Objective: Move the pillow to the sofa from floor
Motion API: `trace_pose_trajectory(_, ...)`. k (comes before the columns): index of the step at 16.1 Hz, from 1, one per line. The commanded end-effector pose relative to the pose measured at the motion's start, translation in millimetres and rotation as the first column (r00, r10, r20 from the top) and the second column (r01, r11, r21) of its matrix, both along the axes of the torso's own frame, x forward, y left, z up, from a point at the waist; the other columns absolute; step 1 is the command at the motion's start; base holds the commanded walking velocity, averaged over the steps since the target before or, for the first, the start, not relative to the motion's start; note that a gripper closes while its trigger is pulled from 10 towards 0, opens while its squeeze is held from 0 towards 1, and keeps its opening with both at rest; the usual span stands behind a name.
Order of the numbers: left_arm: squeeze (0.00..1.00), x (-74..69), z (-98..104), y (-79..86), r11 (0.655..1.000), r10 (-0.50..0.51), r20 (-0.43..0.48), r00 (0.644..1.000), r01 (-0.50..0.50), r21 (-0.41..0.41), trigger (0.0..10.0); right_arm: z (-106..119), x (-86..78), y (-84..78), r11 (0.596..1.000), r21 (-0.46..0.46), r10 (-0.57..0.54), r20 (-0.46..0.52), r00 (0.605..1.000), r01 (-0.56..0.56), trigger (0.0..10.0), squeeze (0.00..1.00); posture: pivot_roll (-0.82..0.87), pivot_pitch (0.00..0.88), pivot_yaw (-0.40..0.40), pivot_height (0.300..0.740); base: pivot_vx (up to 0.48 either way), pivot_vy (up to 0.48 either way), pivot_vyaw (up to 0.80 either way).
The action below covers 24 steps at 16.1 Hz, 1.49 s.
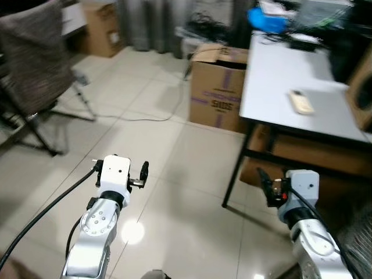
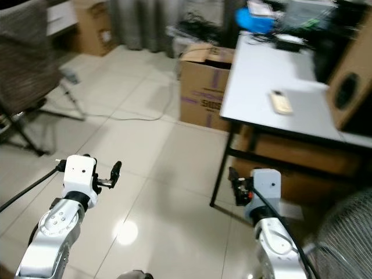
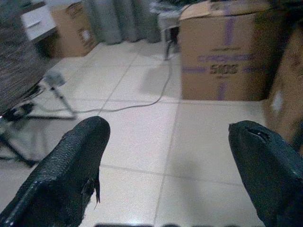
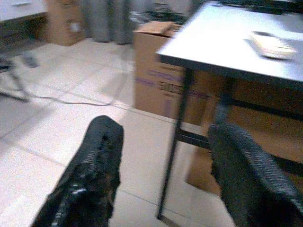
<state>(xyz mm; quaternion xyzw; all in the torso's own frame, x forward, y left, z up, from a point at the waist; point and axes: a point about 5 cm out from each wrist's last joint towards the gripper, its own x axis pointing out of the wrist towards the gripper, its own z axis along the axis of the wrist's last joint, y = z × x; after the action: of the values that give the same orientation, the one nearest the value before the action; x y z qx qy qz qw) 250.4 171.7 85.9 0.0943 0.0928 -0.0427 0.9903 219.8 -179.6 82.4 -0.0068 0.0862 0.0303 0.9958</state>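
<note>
chair (image 1: pixel 32 64): cut off by the frame edge on my left, beyond the left gripper (image 3: pixel 165 175)
box print (image 3: pixel 222 71): too blurred for me to read, ahead of the left fingers
remote (image 4: pixel 272 45): smeared, buttons unreadable, above the right gripper (image 4: pixel 165 175)
desk clutter (image 1: pixel 290 23): blurred, can't identify

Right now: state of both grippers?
Left gripper: open, holding nothing, above the floor.
Right gripper: open, holding nothing, near the table.
</note>
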Motion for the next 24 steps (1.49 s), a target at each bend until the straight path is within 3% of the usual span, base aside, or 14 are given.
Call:
trace_pose_trajectory(1, 0.00, -0.8, 5, -4.4, 0.999, -0.042, 0.018, 0.999, 0.042, 0.023, 10.0, 2, 3.5, -0.7, 1.000, -0.006, -0.029, 0.018, 0.999, 0.029, 10.0, 1.00, -0.03, 0.000, 0.026, 0.740, 0.000, 0.000, 0.80)
trace_pose_trajectory(2, 0.00, -1.1, 5, -4.6, 0.998, -0.049, 0.021, 0.999, 0.049, 0.027, 10.0, 2, 4.0, -1.3, 0.999, -0.020, -0.047, 0.018, 0.999, 0.048, 10.0, 1.00, -0.03, 0.000, 0.028, 0.740, 0.000, 0.000, 0.80)
trace_pose_trajectory(3, 1.00, -1.8, 5, -4.3, 0.998, -0.056, 0.018, 0.998, 0.056, 0.016, 10.0, 0, 4.0, 0.2, 0.998, -0.012, -0.063, 0.018, 0.998, 0.063, 10.0, 1.00, -0.04, 0.000, 0.037, 0.740, 0.000, 0.000, 0.80)
trace_pose_trajectory(5, 1.00, -0.4, 6, 0.2, 0.999, -0.054, 0.025, 0.998, 0.054, 0.004, 10.0, -3, 0.9, 5.8, 0.996, 0.020, -0.089, 0.001, 0.996, 0.089, 10.0, 1.00, -0.05, 0.000, 0.042, 0.740, 0.000, 0.000, 0.80)
trace_pose_trajectory(6, 1.00, 2.5, 5, 2.7, 1.000, -0.017, 0.028, 0.999, 0.017, 0.006, 10.0, -4, -1.6, 1.5, 0.984, 0.094, -0.150, -0.012, 0.989, 0.151, 10.0, 1.00, -0.04, 0.000, 0.031, 0.740, 0.000, 0.000, 0.80)
trace_pose_trajectory(8, 1.00, 6.6, 11, 7.6, 1.000, 0.015, 0.058, 0.998, -0.016, 0.016, 10.0, -6, -3.1, 2.8, 0.983, 0.092, -0.155, -0.028, 0.988, 0.157, 10.0, 1.00, -0.04, 0.000, 0.038, 0.740, 0.000, 0.000, 0.80)
trace_pose_trajectory(9, 1.00, 6.5, 13, 9.4, 1.000, 0.020, 0.062, 0.998, -0.020, 0.003, 10.0, -4, -0.9, 3.2, 0.986, 0.070, -0.153, -0.016, 0.988, 0.154, 10.0, 1.00, -0.04, 0.000, 0.040, 0.740, 0.000, 0.000, 0.80)
trace_pose_trajectory(11, 1.00, 3.6, 15, 12.7, 1.000, 0.023, 0.070, 0.997, -0.023, 0.009, 10.0, -2, 5.6, 1.7, 0.987, -0.085, -0.139, 0.002, 0.990, 0.139, 10.0, 1.00, -0.01, 0.009, 0.027, 0.740, 0.000, -0.217, 0.40)
trace_pose_trajectory(13, 1.00, -4.3, 13, 17.9, 0.999, 0.045, 0.065, 0.997, -0.046, 0.022, 10.0, 6, 10.3, 9.2, 0.979, -0.179, -0.078, 0.107, 0.991, 0.096, 10.0, 1.00, 0.00, 0.004, 0.010, 0.740, 0.000, -0.480, 0.00)
trace_pose_trajectory(14, 1.00, -4.9, 13, 19.1, 0.998, 0.052, 0.065, 0.997, -0.053, 0.026, 10.0, 6, 11.2, 10.9, 0.983, -0.169, -0.054, 0.098, 0.994, 0.070, 10.0, 1.00, 0.00, 0.000, 0.005, 0.740, 0.000, -0.480, 0.00)
trace_pose_trajectory(15, 1.00, -5.8, 12, 21.0, 0.997, 0.065, 0.065, 0.996, -0.066, 0.025, 10.0, 6, 12.0, 13.4, 0.996, -0.088, -0.015, 0.074, 0.997, 0.021, 10.0, 0.00, 0.00, 0.000, -0.005, 0.740, 0.000, -0.480, 0.00)
trace_pose_trajectory(16, 1.00, -6.6, 12, 20.1, 0.997, 0.069, 0.064, 0.996, -0.070, 0.023, 10.0, 3, 13.2, 13.8, 1.000, -0.018, -0.016, 0.044, 0.999, 0.017, 10.0, 0.00, 0.00, 0.000, -0.007, 0.740, 0.000, -0.480, 0.00)
trace_pose_trajectory(20, 1.00, -7.1, 11, 10.6, 0.999, 0.015, 0.058, 0.998, -0.018, 0.049, 10.0, -1, 13.9, 20.8, 0.998, -0.045, 0.056, 0.043, 0.998, -0.054, 10.0, 0.00, 0.02, 0.000, 0.002, 0.740, 0.000, -0.097, 0.60)
trace_pose_trajectory(24, 1.00, -12.3, 9, 7.1, 0.998, 0.013, 0.078, 0.997, -0.018, 0.059, 10.0, -4, 15.6, 22.9, 0.998, 0.010, 0.062, 0.020, 0.998, -0.062, 10.0, 0.00, 0.02, 0.000, -0.004, 0.740, 0.000, 0.000, 0.80)
